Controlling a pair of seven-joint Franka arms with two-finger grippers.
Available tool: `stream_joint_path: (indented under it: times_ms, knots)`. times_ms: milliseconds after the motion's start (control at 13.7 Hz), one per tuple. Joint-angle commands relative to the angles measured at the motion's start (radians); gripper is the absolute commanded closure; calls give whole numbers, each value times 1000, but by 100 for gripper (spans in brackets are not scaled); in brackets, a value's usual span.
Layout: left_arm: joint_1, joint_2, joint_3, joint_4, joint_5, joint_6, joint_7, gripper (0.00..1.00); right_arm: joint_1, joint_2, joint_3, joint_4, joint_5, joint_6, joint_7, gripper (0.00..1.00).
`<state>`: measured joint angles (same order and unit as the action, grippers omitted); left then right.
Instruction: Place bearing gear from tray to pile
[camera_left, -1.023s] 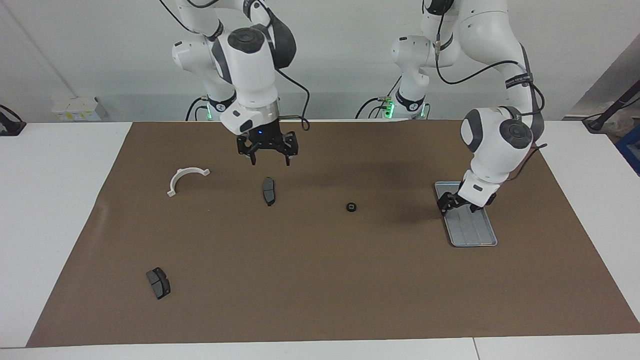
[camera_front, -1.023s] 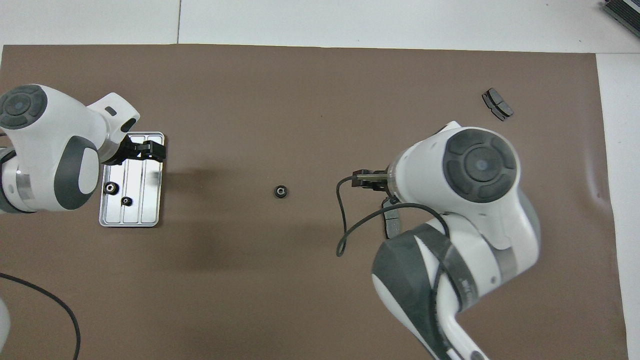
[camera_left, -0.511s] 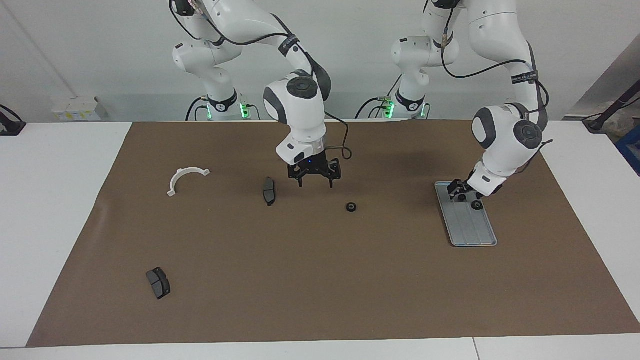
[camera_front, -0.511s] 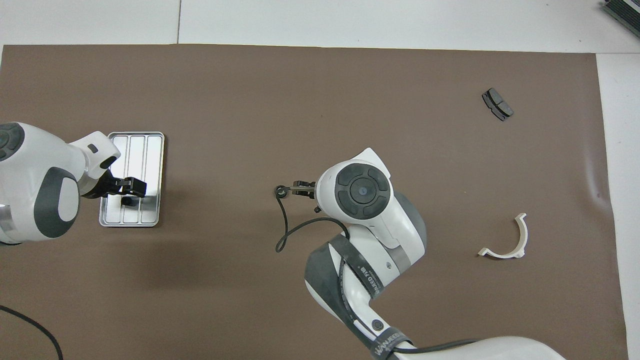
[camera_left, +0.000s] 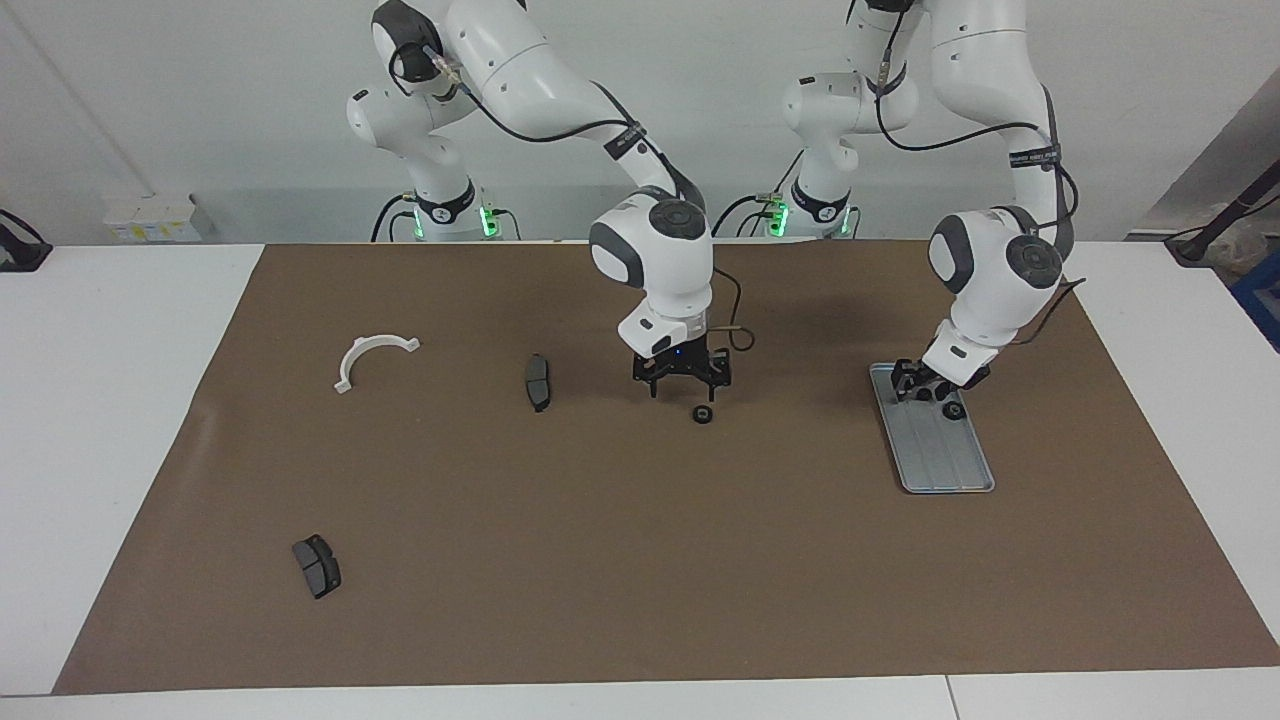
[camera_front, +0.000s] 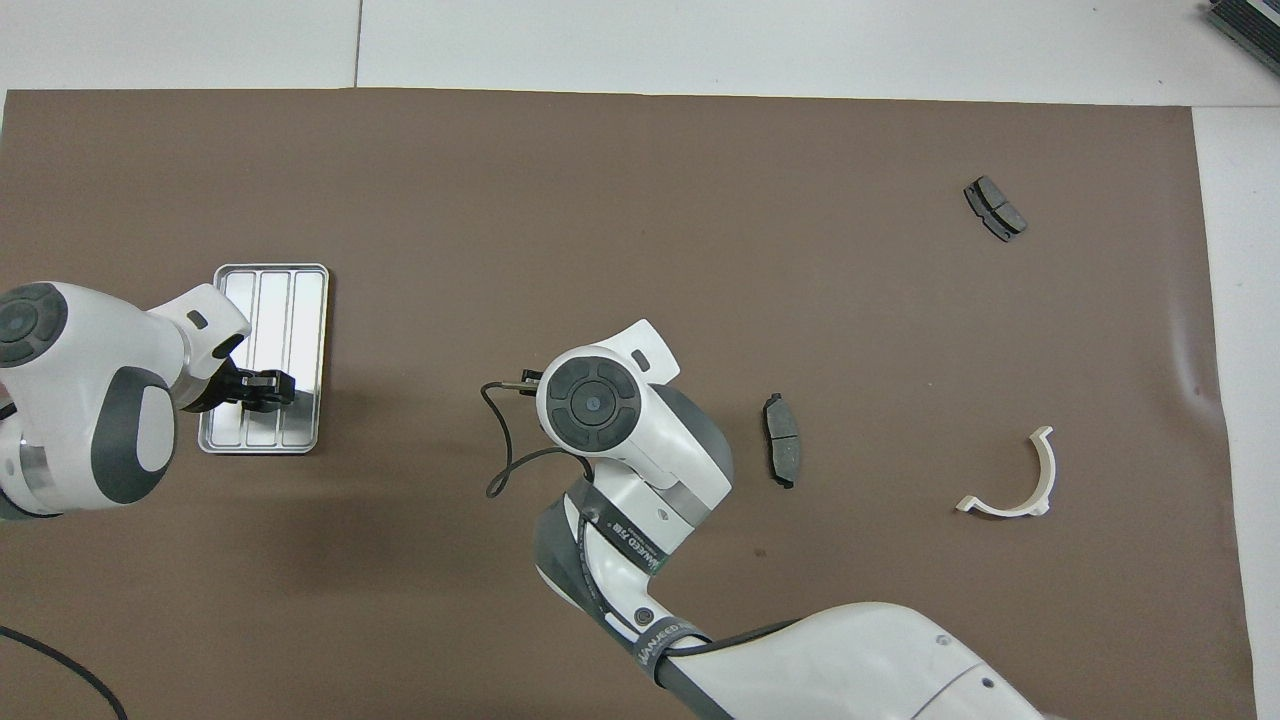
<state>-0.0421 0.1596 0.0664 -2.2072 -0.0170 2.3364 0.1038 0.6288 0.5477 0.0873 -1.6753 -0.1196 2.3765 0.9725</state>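
no writing reads clearly; a band on the right arm carries letters too small to make out. the right gripper (camera_left: 681, 385) hangs low over the mat (camera_left: 640, 560) beside the lone gear (camera_left: 704, 414), fingers spread, arm bent steeply down. the left gripper (camera_left: 915, 385) (camera_front: 262, 388) points down into the tray's (camera_left: 950, 470) (camera_front: 290, 285) end nearer the robots, beside a gear (camera_left: 955, 410) in the tray; whether its fingers pinch anything i cannot tell. the tray lies toward the left arm's end.

Bare mat (camera_left: 800, 420) between tray (camera_left: 950, 470) and lone gear (camera_left: 703, 414), over which the right gripper (camera_left: 682, 385) hangs.
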Motion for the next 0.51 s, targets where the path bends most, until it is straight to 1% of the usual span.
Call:
stream_joint_path:
  times_ms: [0,73,146,219,292,438]
  knots:
    - [10,-32,-7,-39,14,34,4,37,-3,24,-4,43,-22,10,20,3]
    - [10,-32,-7,-40,14,34,4,40,-3,26,-3,43,-20,57,18,7]
    - [10,-31,-7,-40,14,34,2,43,-3,31,-3,42,-20,82,14,9]
    - [10,-31,-7,-40,14,34,2,48,-3,31,-3,42,-25,82,5,12]
    - [10,-31,-7,-40,14,34,2,51,-3,31,-3,39,-35,84,-4,14]
    - [10,-29,-7,-40,14,37,2,57,23,41,-3,26,-55,105,-11,16]
